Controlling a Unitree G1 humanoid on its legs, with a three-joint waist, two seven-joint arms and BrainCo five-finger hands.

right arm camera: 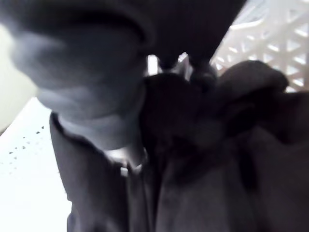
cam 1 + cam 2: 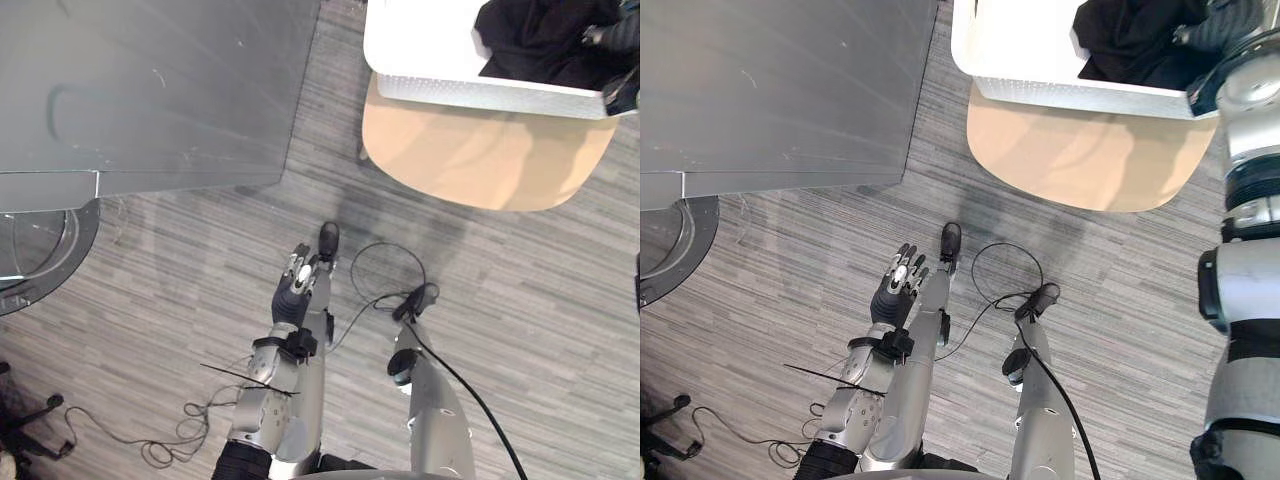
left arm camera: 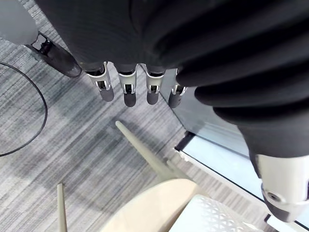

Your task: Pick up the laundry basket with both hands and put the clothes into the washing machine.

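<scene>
Grey striped carpet [image 2: 200, 260] covers the floor. At the upper left of the head views stands the grey washing machine [image 2: 150, 90], its round glass door [image 2: 40, 250] swung open at the left edge. At the top right, the white laundry basket [image 2: 480, 95] sits on a tan wooden chair, with dark clothes [image 2: 545, 40] heaped in its right part. The right hand [image 2: 1220, 22] reaches into the basket at the upper right corner and is sunk in the dark cloth; whether it grips the cloth cannot be told. The left hand [image 2: 297, 285] hangs low in the middle of the frame above the carpet, released, fingers [image 3: 126, 92] straight and holding nothing, well apart from the basket
</scene>
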